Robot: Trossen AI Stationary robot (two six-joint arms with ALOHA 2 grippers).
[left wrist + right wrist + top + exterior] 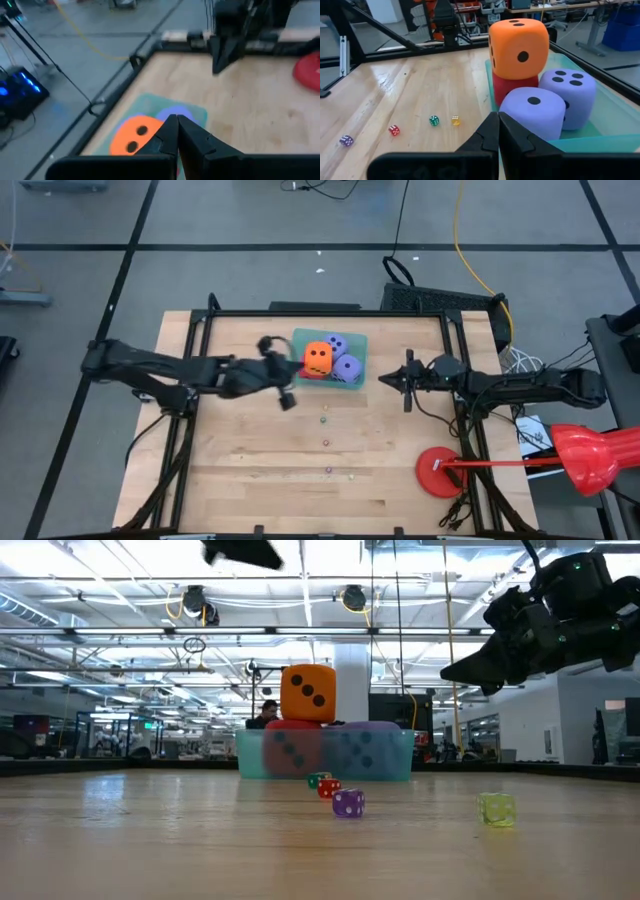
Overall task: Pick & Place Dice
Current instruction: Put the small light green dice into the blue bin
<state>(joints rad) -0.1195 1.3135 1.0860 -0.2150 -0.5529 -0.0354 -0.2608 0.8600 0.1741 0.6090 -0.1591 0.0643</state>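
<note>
A teal tray [358, 340] at the table's far middle holds the dice. The orange die [519, 47] rests on top of the red die [512, 85], and two purple-blue dice [532, 112] [567, 95] lie beside them on the tray floor. My left gripper [292, 372] is shut and hangs above the tray's left edge, clear of the orange die [134, 135]. My right gripper [383, 379] is shut and points level at the tray from its right, above the table [470, 670]. Neither holds anything.
Several tiny dice lie on the wood in front of the tray: purple [346, 140], red [394, 130], green [434, 120] and yellow [455, 120]. A red round disc [440, 472] sits near the right front corner. A black frame rims the table.
</note>
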